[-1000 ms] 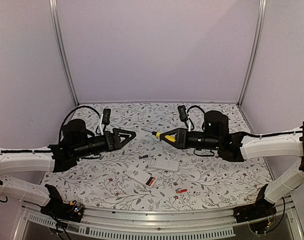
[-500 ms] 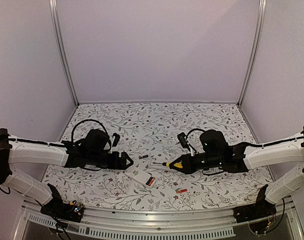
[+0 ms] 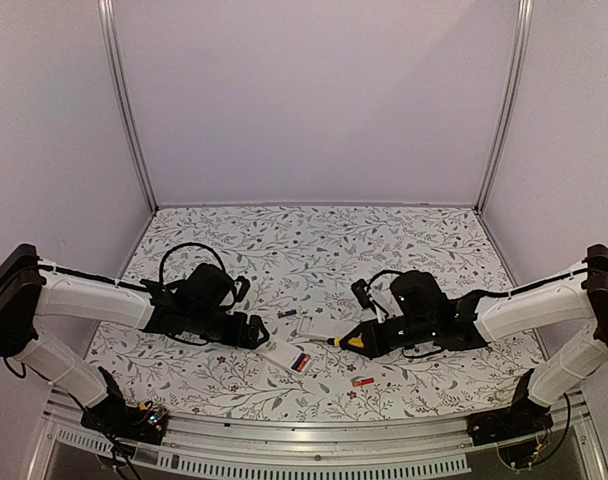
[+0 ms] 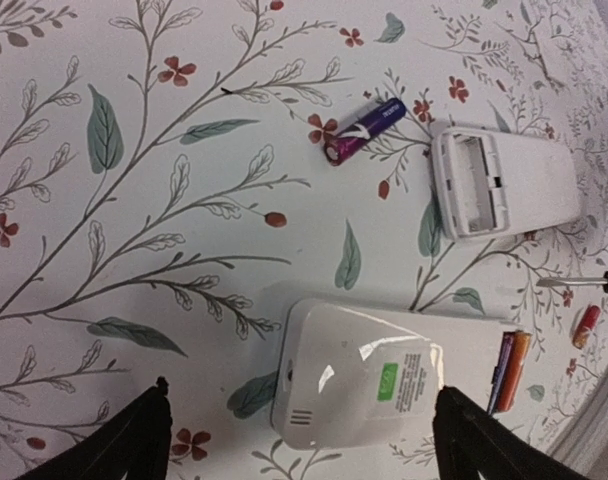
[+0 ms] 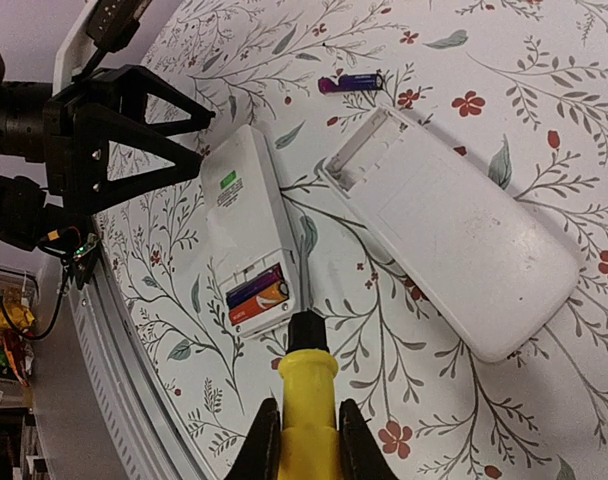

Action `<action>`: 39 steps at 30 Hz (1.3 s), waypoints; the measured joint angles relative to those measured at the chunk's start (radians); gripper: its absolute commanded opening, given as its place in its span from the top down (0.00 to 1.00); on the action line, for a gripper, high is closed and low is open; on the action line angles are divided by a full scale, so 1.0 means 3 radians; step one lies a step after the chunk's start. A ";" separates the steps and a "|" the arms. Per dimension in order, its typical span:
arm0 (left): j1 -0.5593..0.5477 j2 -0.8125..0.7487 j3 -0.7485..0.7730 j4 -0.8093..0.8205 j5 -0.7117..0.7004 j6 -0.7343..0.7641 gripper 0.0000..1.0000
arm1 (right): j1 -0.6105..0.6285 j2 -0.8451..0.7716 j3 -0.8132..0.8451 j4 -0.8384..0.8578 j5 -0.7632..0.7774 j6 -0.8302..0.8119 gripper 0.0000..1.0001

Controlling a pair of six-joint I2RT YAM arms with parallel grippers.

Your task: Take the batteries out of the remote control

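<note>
vs 1.0 s ago: both arms have come down from mid-air and forward to the remotes. Nothing on the tabletop [image 3: 314, 240] has shifted.

left claw [image 3: 254, 331]: spread wide, gripping nothing, low over the closed end of the near remote [image 4: 364, 385]. We can't tell whether it touches.

right claw [image 5: 307, 445]: clamped on the yellow handle of the screwdriver [image 5: 306, 390]. The tip sits just off the near remote's battery end.

Batteries:
- seated batteries [image 5: 256, 295]: one dark purple and one red-orange, side by side in the near remote's open bay.
- loose purple battery [image 4: 362, 130]: on the tabletop just beyond the open end of the far remote [image 4: 504, 180], whose bay is empty.
- loose red-orange battery [image 3: 362, 381]: on the tabletop toward the front rail [image 3: 314, 440], apart from both remotes.

Labels: the green sticker [image 4: 389, 380] on the near remote's back has small print beside it, too fine for us to read. The purple cell shows a white swoosh, with no legible text.

Surface and room: white tabletop cloth printed with green leaves and small red flowers. Plain pale walls [image 3: 314, 100] stand on three sides, with aluminium posts [image 3: 124, 100] at the back corners.
</note>
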 measured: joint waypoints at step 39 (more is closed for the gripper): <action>-0.0212 0.0506 0.0327 -0.0079 -0.0272 0.0130 0.37 | 0.0085 0.0092 -0.0070 0.0028 -0.0217 0.0015 1.00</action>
